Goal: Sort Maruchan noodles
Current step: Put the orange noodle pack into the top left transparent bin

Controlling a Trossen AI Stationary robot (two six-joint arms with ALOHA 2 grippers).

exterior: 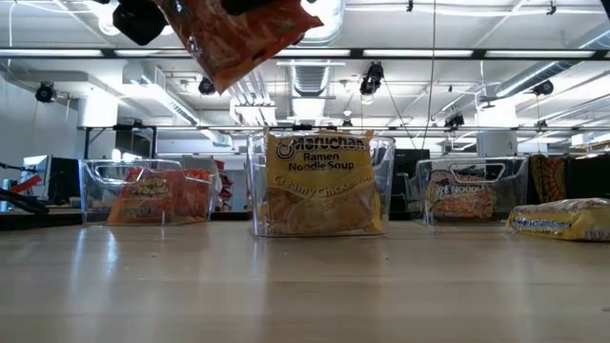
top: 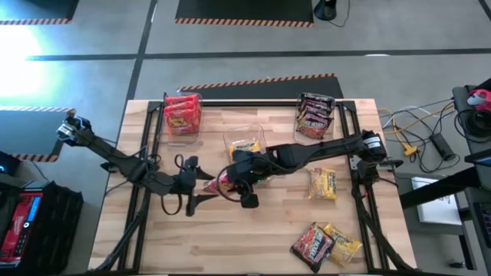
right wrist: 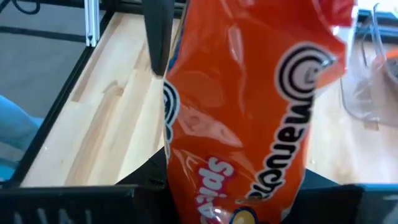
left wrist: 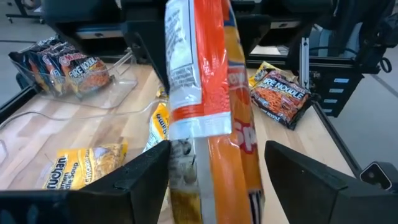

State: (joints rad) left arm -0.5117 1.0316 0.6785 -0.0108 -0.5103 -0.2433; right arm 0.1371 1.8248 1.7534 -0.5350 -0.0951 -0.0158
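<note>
High view, packet: an orange-red noodle packet (top: 220,182) sits at the centre of the frame, between the two grippers, lifted off the table (top: 253,238).
High view, right gripper: the right gripper (top: 239,178) reaches in from the right and appears clamped on the packet.
High view, left gripper: the left gripper (top: 201,184) meets it from the left, seemingly for a handover.
High view, bins: a red bin (top: 182,113) at upper left, a yellow bin (top: 245,142) just above centre and a dark bin (top: 314,113) at upper right, one per flavour.
High view, loose packets: a yellow packet (top: 323,184) at right of centre; a dark packet (top: 311,244) and another yellow one (top: 342,244) at lower right, not yet sorted.

Low view, packet: it hangs at the top left of the frame, clear of the table, above the yellow bin at centre.

Left wrist view, fingers: the left fingers (left wrist: 134,183) stand wide apart on either side of the upright packet, not pressing it; likely ready to close.

Right wrist view, hold: the packet fills the frame and rises from between this gripper's fingers at the bottom edge, so I judge it pinched there.
</note>
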